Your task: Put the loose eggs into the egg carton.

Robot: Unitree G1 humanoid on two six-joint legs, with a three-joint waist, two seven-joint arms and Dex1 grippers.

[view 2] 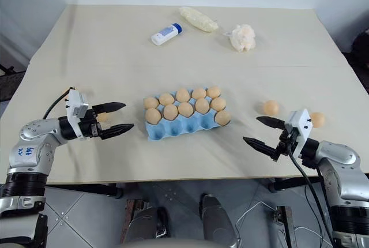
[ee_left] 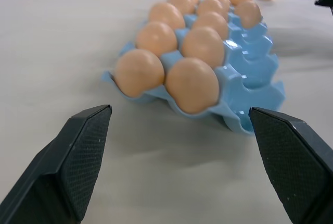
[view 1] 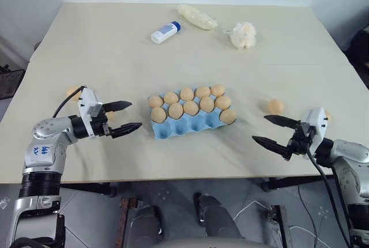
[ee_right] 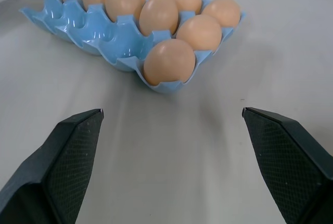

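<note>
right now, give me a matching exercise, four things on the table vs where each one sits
Things:
1. egg carton
2. white bottle
3. fluffy lump
4. loose egg

Places:
A. far side, left of the cream bag
B. near the right end effector
C. middle, between both arms
D. far side, right of the cream bag

Pairs: 1-C, 2-A, 3-D, 4-B

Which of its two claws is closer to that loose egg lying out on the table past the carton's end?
The right gripper. The loose egg lies just beside the far one of its open fingers, while the left gripper, also open, is on the far side of the egg carton.
</note>
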